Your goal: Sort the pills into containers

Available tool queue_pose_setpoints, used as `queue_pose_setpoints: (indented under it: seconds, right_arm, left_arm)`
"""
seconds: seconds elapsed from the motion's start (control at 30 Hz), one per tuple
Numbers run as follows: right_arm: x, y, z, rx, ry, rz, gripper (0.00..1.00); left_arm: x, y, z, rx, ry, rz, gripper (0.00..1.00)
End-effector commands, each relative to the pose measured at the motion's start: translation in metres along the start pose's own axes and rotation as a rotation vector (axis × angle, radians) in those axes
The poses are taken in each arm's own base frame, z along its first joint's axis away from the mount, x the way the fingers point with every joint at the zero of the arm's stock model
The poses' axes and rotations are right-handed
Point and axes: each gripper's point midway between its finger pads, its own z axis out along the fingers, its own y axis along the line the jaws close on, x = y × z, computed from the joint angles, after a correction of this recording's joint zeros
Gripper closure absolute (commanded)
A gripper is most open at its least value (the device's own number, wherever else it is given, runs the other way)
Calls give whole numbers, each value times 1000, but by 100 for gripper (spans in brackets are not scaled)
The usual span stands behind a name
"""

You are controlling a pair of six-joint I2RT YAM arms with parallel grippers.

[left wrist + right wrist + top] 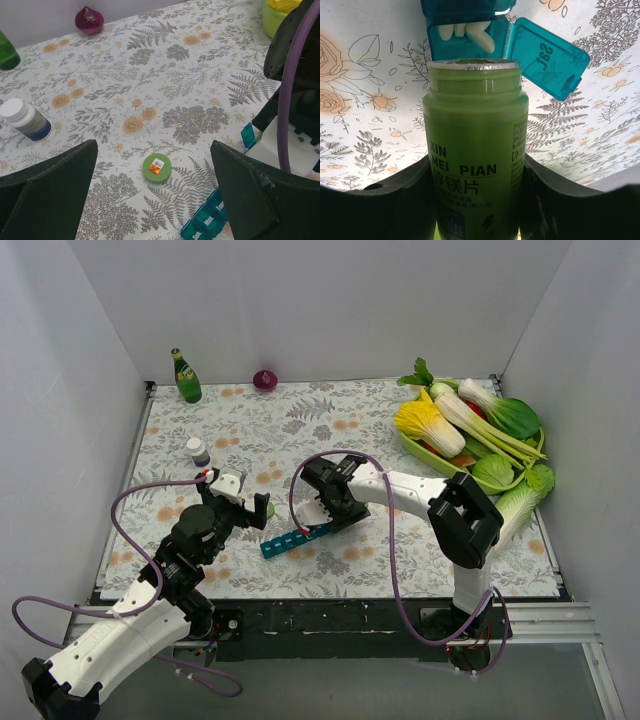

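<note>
The containers are a teal pill-organizer strip (293,539) lying between the two arms; its Sun., Mon. and Tues. lids (207,223) are down. My right gripper (475,200) is shut on an uncapped green jar (475,150), which is tipped with its mouth at the strip's end compartment (462,40). That compartment's "Sat" lid (547,57) stands open, and white oblong pills (472,32) lie inside. My left gripper (155,192) hangs wide open above the cloth, holding nothing. The jar's green cap (156,167) lies flat between and just beyond its fingers.
A white bottle with a dark base (198,451) stands left of my left gripper. At the back stand a green glass bottle (186,377) and a purple onion (265,379). A green tray of vegetables (480,435) fills the far right. The right arm's purple cable (295,85) crosses the left wrist view.
</note>
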Motion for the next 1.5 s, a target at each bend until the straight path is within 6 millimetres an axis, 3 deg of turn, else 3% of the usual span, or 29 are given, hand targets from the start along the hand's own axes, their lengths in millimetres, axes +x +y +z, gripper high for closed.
queue_pose_setpoints:
  seconds: [0.0, 1.1, 1.47]
  right_arm:
    - [-2, -10, -11, 35, -3, -10, 99]
    - [-2, -7, -22, 96, -102, 66, 99]
    - [-9, -6, -39, 100, -296, 228, 99]
  left_arm:
    - [-16, 1, -2, 1, -36, -5, 2]
    - [-5, -1, 3, 8, 3, 7, 2]
    - [-1, -6, 5, 18, 34, -43, 2]
